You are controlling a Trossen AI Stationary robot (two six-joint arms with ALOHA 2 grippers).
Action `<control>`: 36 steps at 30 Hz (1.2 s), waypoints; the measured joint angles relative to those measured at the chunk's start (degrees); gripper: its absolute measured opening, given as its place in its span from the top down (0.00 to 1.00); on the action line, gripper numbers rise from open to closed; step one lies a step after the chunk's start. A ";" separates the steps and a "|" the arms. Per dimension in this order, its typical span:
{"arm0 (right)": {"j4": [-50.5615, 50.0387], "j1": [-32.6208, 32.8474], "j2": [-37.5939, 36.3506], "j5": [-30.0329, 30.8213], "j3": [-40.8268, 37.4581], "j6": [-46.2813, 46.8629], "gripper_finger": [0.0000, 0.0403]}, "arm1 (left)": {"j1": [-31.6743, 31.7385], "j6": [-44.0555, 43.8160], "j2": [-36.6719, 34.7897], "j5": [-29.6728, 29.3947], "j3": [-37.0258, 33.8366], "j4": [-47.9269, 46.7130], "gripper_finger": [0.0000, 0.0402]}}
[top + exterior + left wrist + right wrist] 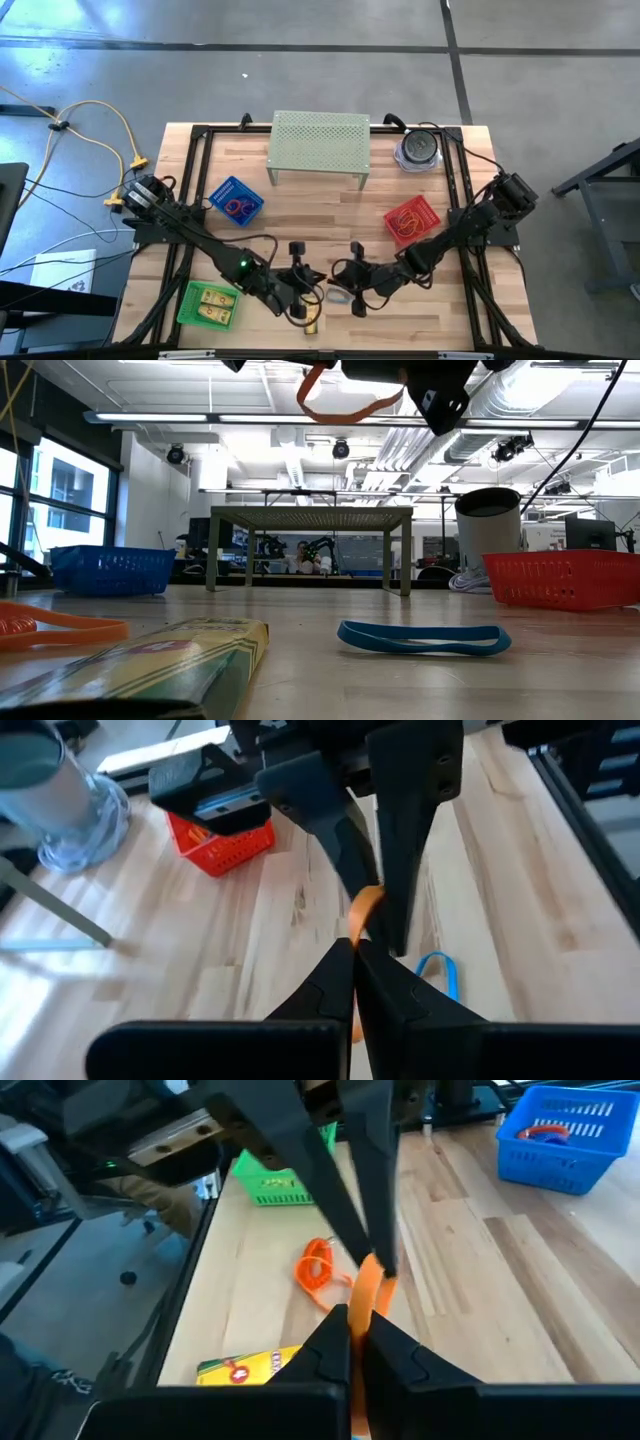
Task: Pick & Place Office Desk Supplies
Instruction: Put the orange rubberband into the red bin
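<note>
An orange rubber band [340, 402] hangs high above the table between my two grippers, near the table's near edge. My left gripper [355, 948] and my right gripper [350, 1318] meet tip to tip over it, both shut on it. A blue rubber band [425, 640] lies flat on the wood below them. A second orange band [315, 1270] lies on the table nearer the left side. A yellow crayon box [170, 660] lies flat beside it. My left gripper pinches the orange band [366, 906] between its two fingertips, coming level from the table's left. The band is lifted clear of the table and sags slack below. My right gripper pinches the same band [376, 1288] at its fingertips, coming level from the table's right, facing the left gripper's fingers [360, 1200]. The band is clear of the table.
The green basket [208, 305] sits at the near left, the blue basket [235, 200] at the left and the red basket [412, 220] at the right. The pale green perforated stand [318, 145] and a grey cup [420, 150] stand at the far edge.
</note>
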 joint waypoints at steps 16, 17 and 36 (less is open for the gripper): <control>-9.19 0.52 -0.04 -2.49 0.02 5.97 1.00 | -2.34 4.78 0.00 -0.02 0.00 0.64 0.65; -11.26 0.74 -0.36 -1.77 0.09 6.98 1.00 | -2.34 4.39 0.02 -0.02 0.00 0.64 0.63; -69.64 9.64 -13.87 25.66 0.15 55.80 1.00 | -2.34 -2.93 0.02 4.24 0.00 0.63 0.61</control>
